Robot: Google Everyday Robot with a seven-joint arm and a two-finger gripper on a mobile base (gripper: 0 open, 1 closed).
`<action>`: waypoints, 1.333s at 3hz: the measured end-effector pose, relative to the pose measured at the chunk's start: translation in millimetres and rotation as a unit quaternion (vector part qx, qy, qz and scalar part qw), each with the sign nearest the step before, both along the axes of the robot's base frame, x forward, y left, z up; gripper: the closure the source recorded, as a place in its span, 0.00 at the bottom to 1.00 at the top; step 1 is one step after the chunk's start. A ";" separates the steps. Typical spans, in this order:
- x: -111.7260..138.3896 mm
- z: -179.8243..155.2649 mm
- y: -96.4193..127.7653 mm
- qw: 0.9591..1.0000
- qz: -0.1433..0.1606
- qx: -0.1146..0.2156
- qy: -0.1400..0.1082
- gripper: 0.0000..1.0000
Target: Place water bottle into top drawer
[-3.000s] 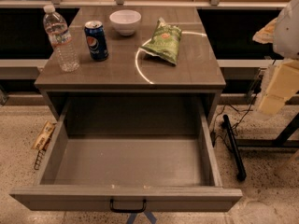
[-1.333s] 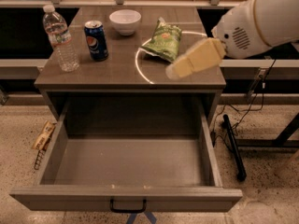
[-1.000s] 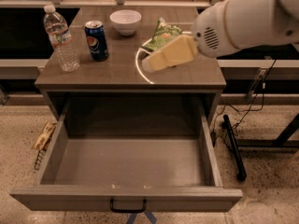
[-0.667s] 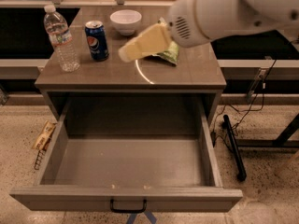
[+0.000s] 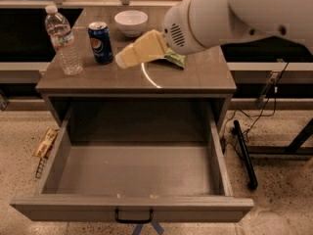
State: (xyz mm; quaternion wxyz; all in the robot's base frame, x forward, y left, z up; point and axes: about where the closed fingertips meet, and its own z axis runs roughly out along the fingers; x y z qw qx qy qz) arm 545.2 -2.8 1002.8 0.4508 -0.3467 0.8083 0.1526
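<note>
The tool (image 5: 128, 56), a pale yellow tapered piece at the end of a bulky white arm (image 5: 220, 13), hung above the middle of the worktop (image 5: 195, 77) with its tip pointing left as seen. Whether it was open or closed could not be told, and nothing was seen in its hold.

Just off the tool's tip stood a blue soda can (image 5: 100, 43), close to it but apart. The water bottle (image 5: 62, 40) stood upright on the worktop beyond that can, further from the tool and near the worktop's left edge. Behind the tool, toward the back of the worktop, sat a white bowl (image 5: 131, 22). A green bag (image 5: 175, 58) lay under the tool's thick end, mostly hidden by it and the arm.

Below the tool and nearer the camera, the top drawer (image 5: 132, 208) was pulled fully out, with a black handle (image 5: 134, 217) on its front panel. The bottle was not in it.
</note>
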 end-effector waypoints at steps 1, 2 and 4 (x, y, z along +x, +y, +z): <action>-1.1 -24.1 38.4 0.999 0.010 0.043 0.001 0.00; 7.2 -36.4 80.5 0.996 0.016 0.081 -0.021 0.00; 20.1 -47.4 159.0 0.989 0.053 0.116 -0.069 0.00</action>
